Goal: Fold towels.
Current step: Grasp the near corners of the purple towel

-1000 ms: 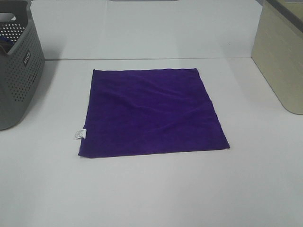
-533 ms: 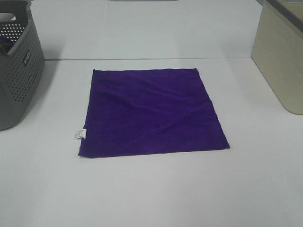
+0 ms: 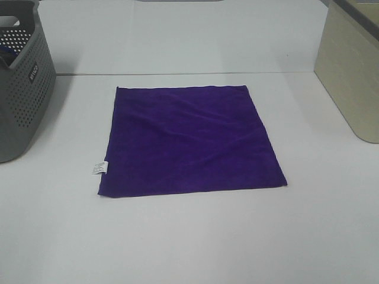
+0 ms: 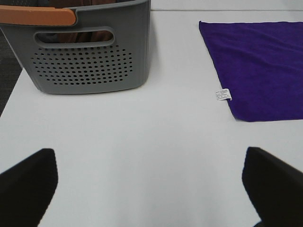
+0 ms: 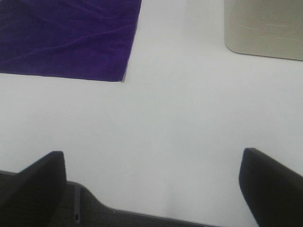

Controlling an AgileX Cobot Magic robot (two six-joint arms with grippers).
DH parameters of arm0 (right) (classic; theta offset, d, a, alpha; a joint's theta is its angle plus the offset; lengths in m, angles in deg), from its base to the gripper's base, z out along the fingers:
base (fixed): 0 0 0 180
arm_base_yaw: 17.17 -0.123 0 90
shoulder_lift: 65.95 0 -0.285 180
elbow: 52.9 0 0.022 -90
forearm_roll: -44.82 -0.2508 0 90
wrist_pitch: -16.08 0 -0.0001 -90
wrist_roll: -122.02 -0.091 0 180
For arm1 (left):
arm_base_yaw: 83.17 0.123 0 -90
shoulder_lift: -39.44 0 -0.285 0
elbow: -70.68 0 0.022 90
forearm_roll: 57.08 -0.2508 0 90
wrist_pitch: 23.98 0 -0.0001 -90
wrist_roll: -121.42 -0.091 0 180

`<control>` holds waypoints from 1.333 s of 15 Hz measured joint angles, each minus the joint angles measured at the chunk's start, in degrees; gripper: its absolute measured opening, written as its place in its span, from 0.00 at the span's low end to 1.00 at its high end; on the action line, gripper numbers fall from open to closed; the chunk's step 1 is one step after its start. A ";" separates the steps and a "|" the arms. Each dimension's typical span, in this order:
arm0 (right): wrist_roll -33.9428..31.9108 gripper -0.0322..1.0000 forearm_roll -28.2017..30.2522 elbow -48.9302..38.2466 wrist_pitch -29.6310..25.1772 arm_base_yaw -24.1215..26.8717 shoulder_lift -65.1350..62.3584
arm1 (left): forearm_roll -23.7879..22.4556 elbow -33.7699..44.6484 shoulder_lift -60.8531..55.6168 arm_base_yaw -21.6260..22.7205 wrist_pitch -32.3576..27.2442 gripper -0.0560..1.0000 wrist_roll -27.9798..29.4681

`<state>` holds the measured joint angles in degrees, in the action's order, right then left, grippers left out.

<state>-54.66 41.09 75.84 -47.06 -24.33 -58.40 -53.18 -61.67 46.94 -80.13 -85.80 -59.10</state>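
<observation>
The purple towel lies flat and unfolded in the middle of the white table, with a small white care tag on its left edge. It also shows in the left wrist view with its tag, and in the right wrist view. No gripper shows in the exterior high view. My left gripper is open and empty above bare table, apart from the towel. My right gripper is open and empty near the table's front edge, apart from the towel's corner.
A grey perforated basket stands at the left of the table, seen close in the left wrist view with an orange handle. A beige box stands at the right, seen in the right wrist view.
</observation>
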 joint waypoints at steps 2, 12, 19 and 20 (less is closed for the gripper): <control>0.00 0.96 0.11 0.00 0.00 0.00 0.00 | 0.00 0.00 0.00 0.00 0.00 0.99 -0.06; -2.75 0.96 -1.20 28.71 -6.36 0.00 49.27 | 0.29 -28.30 50.42 -1.38 -7.56 0.99 -3.72; 11.92 0.96 -19.65 29.56 8.94 0.00 72.65 | 10.77 -29.68 78.09 -16.84 8.82 0.99 -0.63; 12.72 0.96 -21.66 29.62 10.60 0.00 75.52 | 11.00 -30.94 82.96 -18.51 11.52 0.99 0.52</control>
<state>-41.94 19.43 105.46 -36.46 -24.33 17.12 -42.18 -92.61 129.90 -98.64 -74.29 -58.58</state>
